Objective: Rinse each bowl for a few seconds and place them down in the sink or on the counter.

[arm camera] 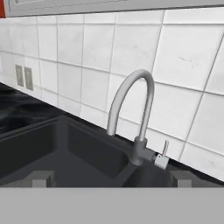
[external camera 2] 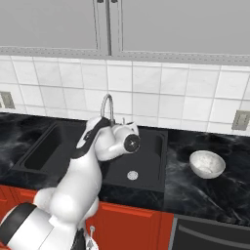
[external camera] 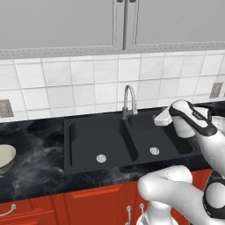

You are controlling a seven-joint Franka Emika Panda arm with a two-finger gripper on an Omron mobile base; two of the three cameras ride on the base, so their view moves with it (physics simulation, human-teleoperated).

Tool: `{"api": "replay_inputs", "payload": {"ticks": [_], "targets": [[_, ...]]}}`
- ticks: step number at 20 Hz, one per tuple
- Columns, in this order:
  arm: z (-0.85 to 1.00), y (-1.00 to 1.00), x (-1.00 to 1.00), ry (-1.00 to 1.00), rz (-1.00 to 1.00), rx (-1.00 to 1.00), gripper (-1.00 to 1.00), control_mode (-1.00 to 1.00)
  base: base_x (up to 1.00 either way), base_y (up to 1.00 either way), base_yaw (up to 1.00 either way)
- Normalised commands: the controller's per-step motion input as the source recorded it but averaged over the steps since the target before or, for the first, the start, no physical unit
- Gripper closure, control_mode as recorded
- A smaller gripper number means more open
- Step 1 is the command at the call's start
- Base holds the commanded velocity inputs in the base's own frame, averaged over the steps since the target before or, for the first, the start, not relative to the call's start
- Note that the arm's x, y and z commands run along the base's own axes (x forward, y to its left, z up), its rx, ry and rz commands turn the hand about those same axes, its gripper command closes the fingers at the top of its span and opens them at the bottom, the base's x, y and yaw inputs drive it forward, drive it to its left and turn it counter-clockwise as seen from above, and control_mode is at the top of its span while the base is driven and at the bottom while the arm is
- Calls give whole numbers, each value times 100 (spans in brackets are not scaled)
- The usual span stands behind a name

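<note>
At left edge of the left base view, a greenish-cream bowl (external camera: 5, 157) sits on the black counter (external camera: 35, 176), sink (external camera: 114, 143) mid-frame | right base view: white bowl (external camera 2: 207, 163) on counter right of sink, arm over basin | hand view: gripper (arm camera: 111, 178) spread wide, empty, tips low, faucet (arm camera: 133, 118) centre.

Glossy white arm (external camera 2: 80, 180) of rounded segments, dark bands at joints, black round cap at wrist.
</note>
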Motion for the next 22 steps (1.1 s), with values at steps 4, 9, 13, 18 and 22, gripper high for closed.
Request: {"api": "replay_inputs", "payload": {"ticks": [4,9,13,18,22], "targets": [[-8,0,28,-1,0,4,-100,-100,0,0,0],[-12,5,26,-1,0,4,-100,-100,0,0,0],[-10,3,26,-2,0,5,-100,-100,0,0,0],[-10,0,27,-2,0,5,-100,-100,0,0,0],[-12,2,24,-2,0,4,-100,-100,0,0,0]]}}
